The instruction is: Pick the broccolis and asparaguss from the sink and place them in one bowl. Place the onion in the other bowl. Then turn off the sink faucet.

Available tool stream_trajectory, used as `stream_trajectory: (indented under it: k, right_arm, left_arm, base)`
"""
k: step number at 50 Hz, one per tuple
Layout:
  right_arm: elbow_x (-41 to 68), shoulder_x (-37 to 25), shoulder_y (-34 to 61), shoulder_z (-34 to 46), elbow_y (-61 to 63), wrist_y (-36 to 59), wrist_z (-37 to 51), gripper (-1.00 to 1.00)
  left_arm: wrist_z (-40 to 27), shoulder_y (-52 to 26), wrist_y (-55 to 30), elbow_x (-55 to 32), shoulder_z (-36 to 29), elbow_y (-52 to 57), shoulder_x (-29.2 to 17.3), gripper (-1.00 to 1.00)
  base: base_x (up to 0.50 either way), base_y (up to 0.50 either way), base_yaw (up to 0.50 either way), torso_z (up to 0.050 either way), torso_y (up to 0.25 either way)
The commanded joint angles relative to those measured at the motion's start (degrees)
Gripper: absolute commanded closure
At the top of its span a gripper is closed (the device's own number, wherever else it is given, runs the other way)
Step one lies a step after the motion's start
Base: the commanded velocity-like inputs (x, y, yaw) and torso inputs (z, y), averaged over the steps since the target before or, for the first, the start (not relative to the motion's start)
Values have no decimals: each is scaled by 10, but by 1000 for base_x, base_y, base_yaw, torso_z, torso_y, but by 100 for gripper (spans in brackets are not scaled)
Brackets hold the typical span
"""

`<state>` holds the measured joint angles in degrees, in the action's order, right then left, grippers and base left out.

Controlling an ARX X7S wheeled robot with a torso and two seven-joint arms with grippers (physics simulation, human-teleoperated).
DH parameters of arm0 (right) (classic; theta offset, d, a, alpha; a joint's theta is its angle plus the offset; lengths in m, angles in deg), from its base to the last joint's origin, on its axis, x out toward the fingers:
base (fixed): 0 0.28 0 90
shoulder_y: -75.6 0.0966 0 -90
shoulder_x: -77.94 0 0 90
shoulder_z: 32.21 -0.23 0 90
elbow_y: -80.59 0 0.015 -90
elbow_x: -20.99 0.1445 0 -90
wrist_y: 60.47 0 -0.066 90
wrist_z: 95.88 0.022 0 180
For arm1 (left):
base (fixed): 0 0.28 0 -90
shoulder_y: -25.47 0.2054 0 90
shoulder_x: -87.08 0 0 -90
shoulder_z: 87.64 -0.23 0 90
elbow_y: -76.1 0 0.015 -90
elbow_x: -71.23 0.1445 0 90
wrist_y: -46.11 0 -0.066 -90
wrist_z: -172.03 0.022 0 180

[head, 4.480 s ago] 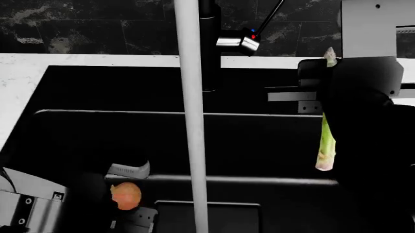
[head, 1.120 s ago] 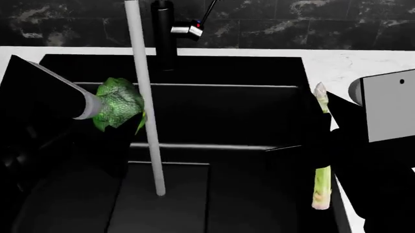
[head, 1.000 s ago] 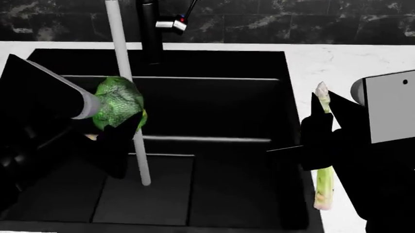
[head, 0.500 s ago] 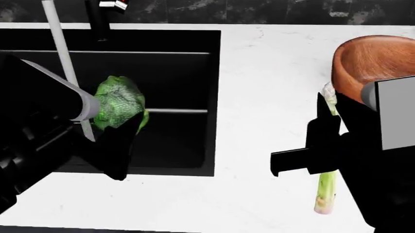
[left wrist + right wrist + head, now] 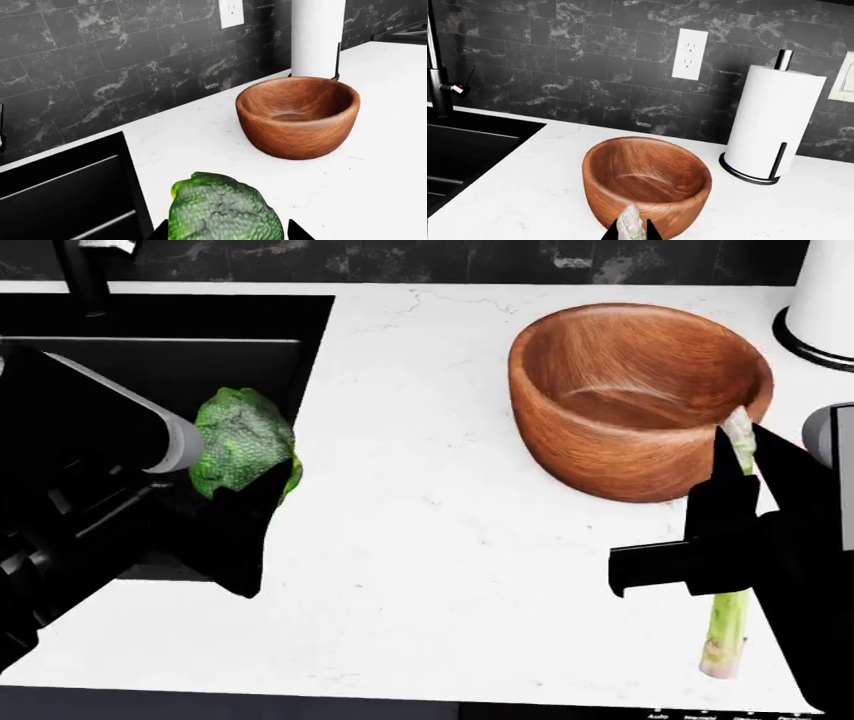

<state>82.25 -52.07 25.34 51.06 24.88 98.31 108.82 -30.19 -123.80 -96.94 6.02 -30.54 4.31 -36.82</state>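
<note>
Left hand clamped on the broccoli, right hand pinching the asparagus.

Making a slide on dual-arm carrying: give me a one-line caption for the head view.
Left gripper holds broccoli at the sink edge; right gripper carries asparagus beside the empty wooden bowl.

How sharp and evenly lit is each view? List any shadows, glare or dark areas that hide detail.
Head view: sharp, flat light; the left gripper and right gripper render near-black, hiding finger detail; the sink is featureless black. Left wrist view: crisp, soft sheen inside the wooden bowl, faint shadow beside it; broccoli cropped. Right wrist view: clear, no glare; asparagus tip barely visible.
</note>
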Motion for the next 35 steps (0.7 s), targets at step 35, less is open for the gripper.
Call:
stream_trajectory:
  k: [35]
  right_arm:
    - [-23,-16,10,38,-15,-19,-20,100]
  left_arm:
    - [-13,-32,7,12,9,-29,-2,100]
  base:
    - [373,-403,0,0,0]
